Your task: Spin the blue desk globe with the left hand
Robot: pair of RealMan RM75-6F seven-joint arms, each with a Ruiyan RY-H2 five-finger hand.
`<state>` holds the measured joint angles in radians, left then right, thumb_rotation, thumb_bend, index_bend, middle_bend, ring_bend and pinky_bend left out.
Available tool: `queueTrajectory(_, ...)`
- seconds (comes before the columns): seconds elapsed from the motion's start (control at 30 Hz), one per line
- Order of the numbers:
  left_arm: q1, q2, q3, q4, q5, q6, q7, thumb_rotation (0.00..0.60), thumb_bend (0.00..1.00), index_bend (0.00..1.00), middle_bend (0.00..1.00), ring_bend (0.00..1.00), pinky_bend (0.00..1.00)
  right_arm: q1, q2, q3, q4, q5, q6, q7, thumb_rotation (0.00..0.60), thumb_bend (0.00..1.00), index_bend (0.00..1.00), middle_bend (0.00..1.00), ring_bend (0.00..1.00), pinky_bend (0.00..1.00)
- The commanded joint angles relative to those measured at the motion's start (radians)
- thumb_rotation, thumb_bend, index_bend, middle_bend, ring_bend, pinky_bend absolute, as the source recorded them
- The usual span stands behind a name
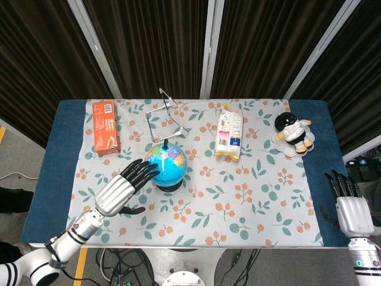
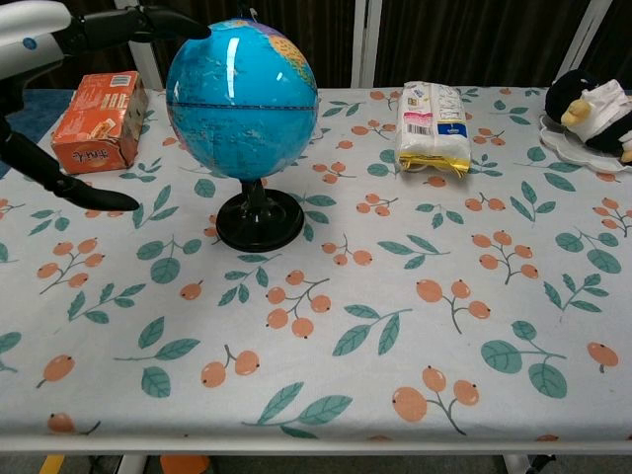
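Head view: I look steeply down from high, seeing the whole worktop [image 1: 59,173] | chest view: low, close at near edge, facing across | shared: globe [image 1: 166,162], far-edge items.

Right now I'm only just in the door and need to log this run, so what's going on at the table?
The robot's left hand, fingers spread, reaches for the blue desk globe standing on its black base mid-table; its fingertips are at the globe's left side, though contact can't be confirmed. The right hand sits idle and open at the table's right edge. An orange box, a metal stand, a snack bag and a penguin plush lie untouched along the back.
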<state>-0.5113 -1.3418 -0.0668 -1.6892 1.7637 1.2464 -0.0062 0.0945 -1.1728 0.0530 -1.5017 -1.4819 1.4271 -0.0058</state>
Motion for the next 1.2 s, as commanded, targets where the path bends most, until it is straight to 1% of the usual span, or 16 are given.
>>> queueTrajectory(0.03,-0.001,0.000,0.004,0.002,-0.003,0.004,0.004,0.600,0.04,0.07,0.01,0.00,0.00,0.000,-0.001,0.000,0.000,0.000,0.000,0.000,0.600,0.26,0.00,0.00,0.00,0.00)
queueTrajectory(0.83,-0.013,-0.008,0.026,0.022,-0.048,0.005,-0.004,0.600,0.04,0.07,0.01,0.00,0.00,0.000,-0.005,0.001,0.008,0.003,-0.001,0.005,0.600,0.26,0.00,0.00,0.00,0.00)
queueTrajectory(1.03,-0.002,-0.002,0.031,0.041,-0.080,0.004,-0.012,0.600,0.04,0.07,0.01,0.00,0.00,0.000,-0.007,0.001,0.009,0.004,0.000,0.004,0.600,0.26,0.00,0.00,0.00,0.00)
queueTrajectory(1.2,0.015,0.004,0.034,0.077,-0.130,0.000,-0.037,0.600,0.04,0.07,0.01,0.00,0.00,0.000,-0.007,0.003,0.010,0.006,0.000,0.003,0.600,0.27,0.00,0.00,0.00,0.00)
